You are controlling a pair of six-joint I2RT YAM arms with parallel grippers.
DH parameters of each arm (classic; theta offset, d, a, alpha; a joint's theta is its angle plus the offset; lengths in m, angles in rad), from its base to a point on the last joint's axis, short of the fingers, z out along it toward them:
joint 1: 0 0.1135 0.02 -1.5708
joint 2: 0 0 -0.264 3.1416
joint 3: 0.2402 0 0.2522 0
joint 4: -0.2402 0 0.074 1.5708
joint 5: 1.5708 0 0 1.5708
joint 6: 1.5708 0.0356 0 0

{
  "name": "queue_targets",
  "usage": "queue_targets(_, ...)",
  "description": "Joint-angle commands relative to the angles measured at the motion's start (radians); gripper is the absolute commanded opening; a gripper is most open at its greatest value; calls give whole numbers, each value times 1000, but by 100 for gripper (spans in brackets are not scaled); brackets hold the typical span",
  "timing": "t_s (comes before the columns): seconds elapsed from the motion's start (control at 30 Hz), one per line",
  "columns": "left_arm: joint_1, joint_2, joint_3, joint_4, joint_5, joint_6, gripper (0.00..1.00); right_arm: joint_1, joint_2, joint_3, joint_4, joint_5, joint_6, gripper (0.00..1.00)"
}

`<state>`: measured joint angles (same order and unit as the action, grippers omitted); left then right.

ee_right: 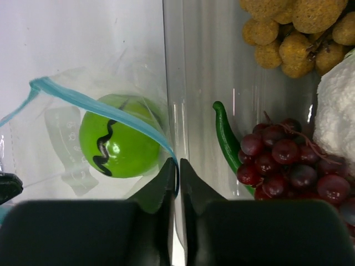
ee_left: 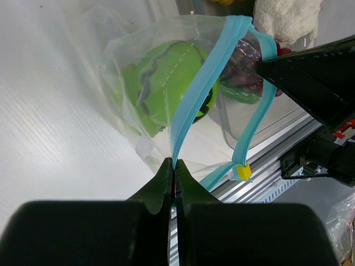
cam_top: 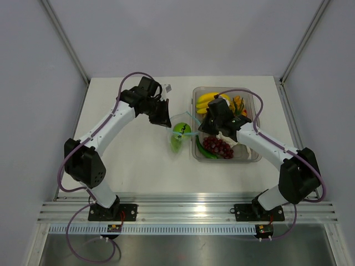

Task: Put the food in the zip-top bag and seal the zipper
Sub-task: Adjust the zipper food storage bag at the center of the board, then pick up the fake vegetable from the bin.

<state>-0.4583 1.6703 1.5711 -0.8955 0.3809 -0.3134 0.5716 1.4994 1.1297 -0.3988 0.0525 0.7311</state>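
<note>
The clear zip-top bag (cam_top: pixel 178 136) hangs between my two grippers over the table, left of the tub. A bright green round piece (cam_top: pixel 179 131) with a black wavy line sits inside it; it also shows in the left wrist view (ee_left: pixel 166 83) and the right wrist view (ee_right: pixel 119 136). The light-blue zipper (ee_left: pixel 199 94) runs along the mouth, which gapes; a yellow slider (ee_left: pixel 242 172) sits at one end. My left gripper (ee_left: pixel 174 164) is shut on the zipper strip. My right gripper (ee_right: pixel 178 164) is shut on the zipper's other end (ee_right: pixel 100 105). The peach-like piece is not in view.
A rigid clear tub (cam_top: pixel 254 156) stands right of the bag, holding bananas (cam_top: pixel 208 100), red grapes (cam_top: pixel 217 146), a green pepper (ee_right: pixel 224 138), a white cauliflower (ee_right: pixel 335 113) and a yellow bumpy cluster (ee_right: pixel 294 27). The aluminium rail (cam_top: pixel 188 211) runs along the near edge.
</note>
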Motion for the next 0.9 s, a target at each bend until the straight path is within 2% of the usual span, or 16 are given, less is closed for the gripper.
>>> queue_targets(0.0, -60, -11, 0, 72, -19, -47, 0, 1, -7, 58, -38, 37, -39, 16)
queue_targets(0.03, -68, -11, -5, 81, -22, -67, 0, 1, -14, 61, -41, 35, -53, 25)
queue_targets(0.07, -81, -7, -9, 87, -27, -75, 0, 1, -25, 70, -52, 35, -61, 41)
queue_targets(0.2, -83, -3, 0, 99, -31, -96, 0, -6, -126, 97, -110, 117, -108, 68)
queue_targets(0.3, -85, 0, 13, 95, -33, -95, 0, -74, -198, 102, -153, 126, -127, 69)
queue_targets(0.43, -83, -3, 12, 99, -27, -96, 0, -232, -248, 32, -176, 127, -143, 69)
queue_targets(0.47, -83, -4, 9, 99, -24, -95, 0, -283, -239, 24, -184, 135, -153, 69)
queue_targets(0.7, -86, 0, 6, 102, -10, -92, 0, -413, -92, 16, -195, 138, -240, 66)
queue_targets(0.87, -89, -6, -13, 104, -16, -85, 0, -440, 22, 48, -158, 102, -300, 68)
